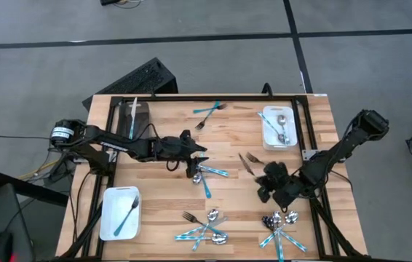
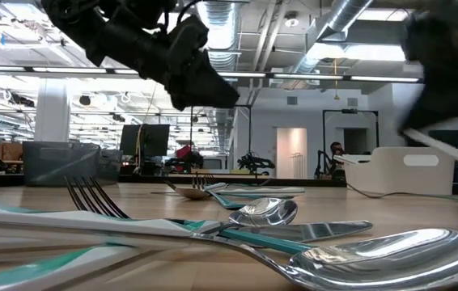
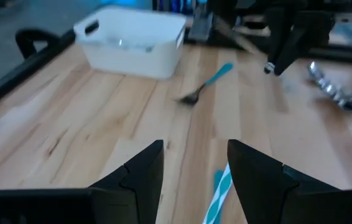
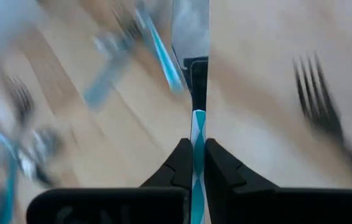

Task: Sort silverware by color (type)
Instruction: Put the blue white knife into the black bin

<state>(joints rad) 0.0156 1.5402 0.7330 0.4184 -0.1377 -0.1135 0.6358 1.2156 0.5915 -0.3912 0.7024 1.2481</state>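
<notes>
Right wrist view gives me the clearest read: my right gripper [image 4: 194, 163] has its fingers pinched on a teal-handled knife [image 4: 193, 134], whose shiny blade runs out ahead of the fingertips. From the high view I see that gripper [image 1: 271, 183] over the right half of the table [image 1: 162, 196], between the far white bin [image 1: 276, 127] holding silver pieces and the near pile of silverware [image 1: 279, 231]. My left gripper [image 1: 193, 168] hangs near the table's middle with its fingers spread, directly above a teal-handled utensil [image 3: 217, 194]. A second pile [image 1: 206, 227] lies at the near edge. The near-left bin [image 1: 119, 213] holds one teal fork [image 1: 127, 215]; another teal fork [image 1: 207, 110] lies at the far side.
</notes>
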